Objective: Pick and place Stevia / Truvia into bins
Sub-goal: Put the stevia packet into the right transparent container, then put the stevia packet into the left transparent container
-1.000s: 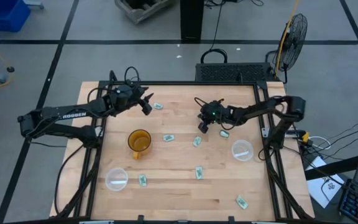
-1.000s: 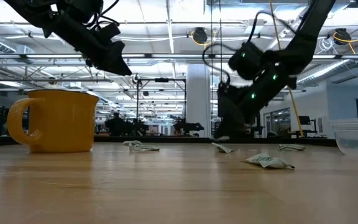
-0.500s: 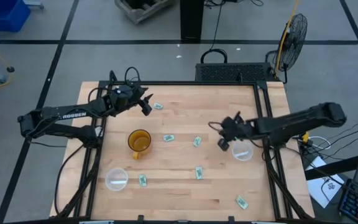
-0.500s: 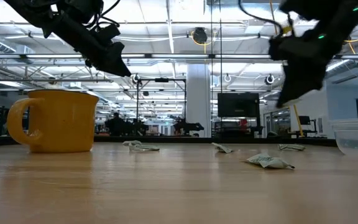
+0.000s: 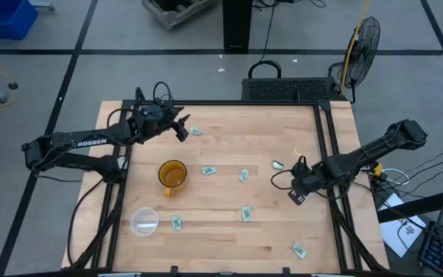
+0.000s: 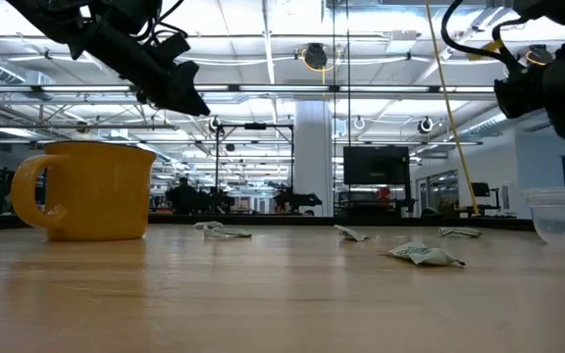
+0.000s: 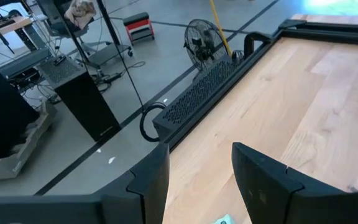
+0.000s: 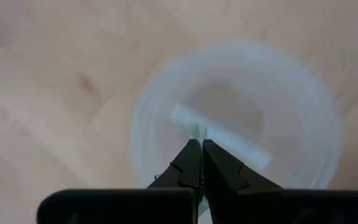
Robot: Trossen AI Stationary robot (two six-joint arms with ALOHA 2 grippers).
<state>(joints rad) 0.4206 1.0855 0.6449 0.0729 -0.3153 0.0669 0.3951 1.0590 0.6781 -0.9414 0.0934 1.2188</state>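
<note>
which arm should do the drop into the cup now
Right. Its pincer is shut on a sachet directly above the clear cup at the table's right side. The left pincer hangs open over the far left, holding nothing, far from either cup.

Two slim matte-black jointed arms with looping black cables, the left arm (image 5: pixel 75 143) bearing white "ROGGEN"-like lettering along its link.

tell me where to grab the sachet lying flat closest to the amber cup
Take the sachet across its narrow width, near the middle, coming straight down from above. It lies flat on the table, so no side offers a hold. The jaws should probably open only just wider than it, staying clear of the amber cup.
</note>
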